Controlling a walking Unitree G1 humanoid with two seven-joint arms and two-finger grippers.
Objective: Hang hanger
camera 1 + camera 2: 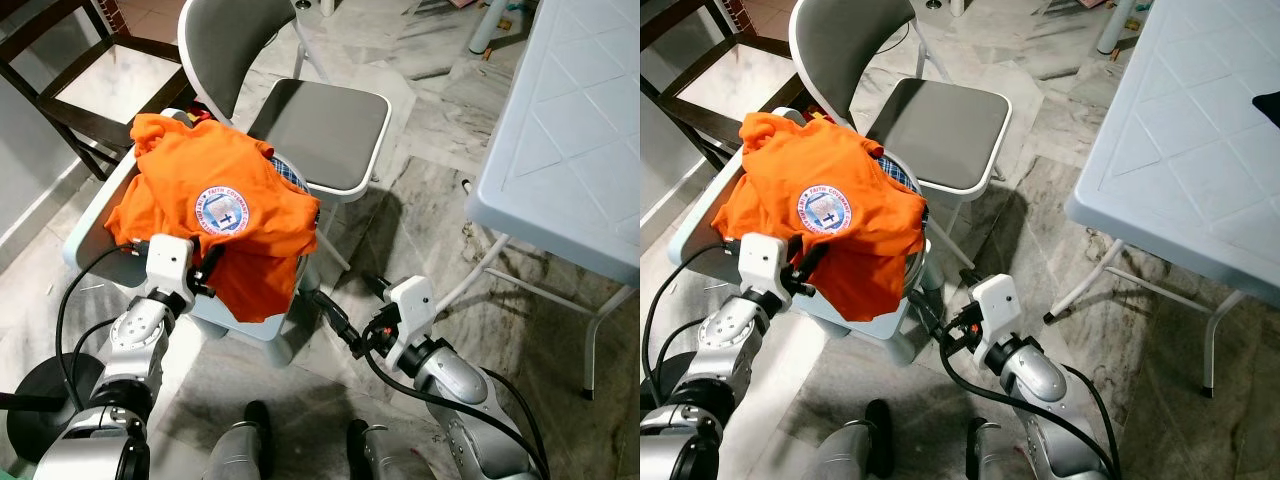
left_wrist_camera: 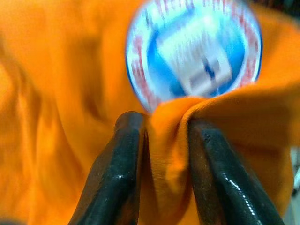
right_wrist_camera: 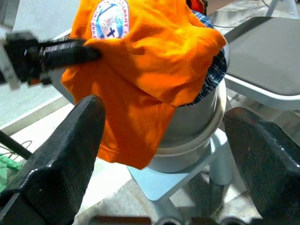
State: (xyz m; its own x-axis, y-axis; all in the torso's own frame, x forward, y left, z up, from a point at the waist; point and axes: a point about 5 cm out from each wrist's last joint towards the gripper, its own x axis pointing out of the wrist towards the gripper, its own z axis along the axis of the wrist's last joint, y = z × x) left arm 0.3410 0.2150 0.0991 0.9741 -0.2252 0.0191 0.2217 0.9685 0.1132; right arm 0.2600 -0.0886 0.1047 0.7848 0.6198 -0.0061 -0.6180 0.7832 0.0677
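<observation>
We log 2 pincers at work over a pile of clothes. The left pincer point(image 2: 161, 154) is clamped on a fold of the orange shirt point(image 1: 225, 215), just below the round blue-and-white badge point(image 1: 220, 212); the cloth bunches between its 2 black fingers point(image 2: 115, 173).

The right pincer point(image 1: 340, 322) stands spread apart, empty, near the shirt's hanging hem but not touching it. The shirt lies ahead of that pincer and to its left, draped over a grey bucket point(image 3: 192, 136) that sits on a pale stool point(image 1: 245, 320); a checked blue garment point(image 3: 213, 70) peeks from under it.

No hanger can be made out; if one is inside the shirt, the cloth hides it. We judge the left arm the nearer and already committed. The shirt spreads across the bucket's top and down its front. A grey chair point(image 1: 320, 130) stands beyond, a white worktop point(image 1: 570, 150) off to the right pincer's far side.
</observation>
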